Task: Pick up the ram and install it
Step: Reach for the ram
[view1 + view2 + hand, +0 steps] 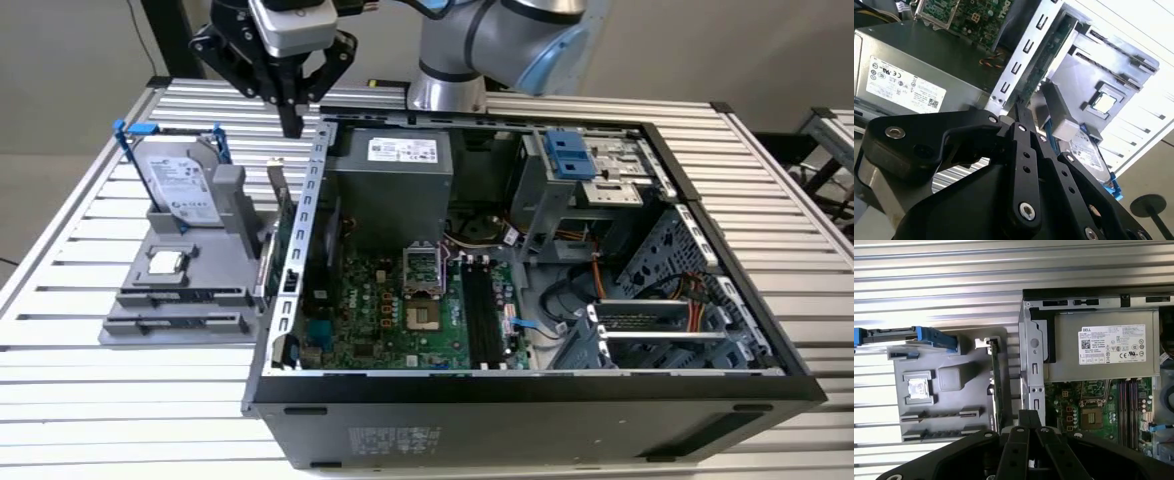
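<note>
Pincer (291, 127) closed, empty, hanging above where holder meets case, clear of the ram. Two ram (996, 390): thin dark sticks, standing on edge in the grey plastic holder (944, 347), in the holder's two long parallel slots. Holder sits toward the tabletop (80, 400) edge at the exterior view's left; tabletop is ribbed metal slats. Also in holder: one silver hard drive (180, 180) in a blue frame, upright, and one small square silver chip (918, 387), lying flat. First wrist view shows ram as two narrow strips from above. Exterior view shows the whole open case: green motherboard (387, 310), black memory slots (481, 310), grey boxy power supply (394, 180).
</note>
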You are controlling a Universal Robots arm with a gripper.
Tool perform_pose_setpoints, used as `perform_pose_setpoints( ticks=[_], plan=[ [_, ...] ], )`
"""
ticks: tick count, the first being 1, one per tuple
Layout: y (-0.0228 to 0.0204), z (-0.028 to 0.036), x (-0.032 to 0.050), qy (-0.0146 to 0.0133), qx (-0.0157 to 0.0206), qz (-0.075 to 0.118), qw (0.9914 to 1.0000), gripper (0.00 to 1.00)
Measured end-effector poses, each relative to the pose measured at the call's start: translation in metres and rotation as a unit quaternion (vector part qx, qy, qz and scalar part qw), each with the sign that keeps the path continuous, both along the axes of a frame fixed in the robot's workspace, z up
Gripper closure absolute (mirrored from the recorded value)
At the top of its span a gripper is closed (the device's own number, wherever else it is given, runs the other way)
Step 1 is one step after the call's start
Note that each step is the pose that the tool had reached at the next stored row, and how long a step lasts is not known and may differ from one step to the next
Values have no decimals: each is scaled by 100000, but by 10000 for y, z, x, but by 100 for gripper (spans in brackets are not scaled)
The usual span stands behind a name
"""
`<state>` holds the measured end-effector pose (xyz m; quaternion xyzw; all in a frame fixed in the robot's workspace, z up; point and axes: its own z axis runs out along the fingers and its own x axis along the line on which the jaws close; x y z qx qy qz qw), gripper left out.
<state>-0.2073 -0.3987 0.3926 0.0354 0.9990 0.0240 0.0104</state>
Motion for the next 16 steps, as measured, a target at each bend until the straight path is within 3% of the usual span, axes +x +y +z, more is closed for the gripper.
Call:
perform_pose_setpoints(
  ticks=[16],
  plan=[
    [0,0,-409,2,-3,1,100000,100]
  ],
)
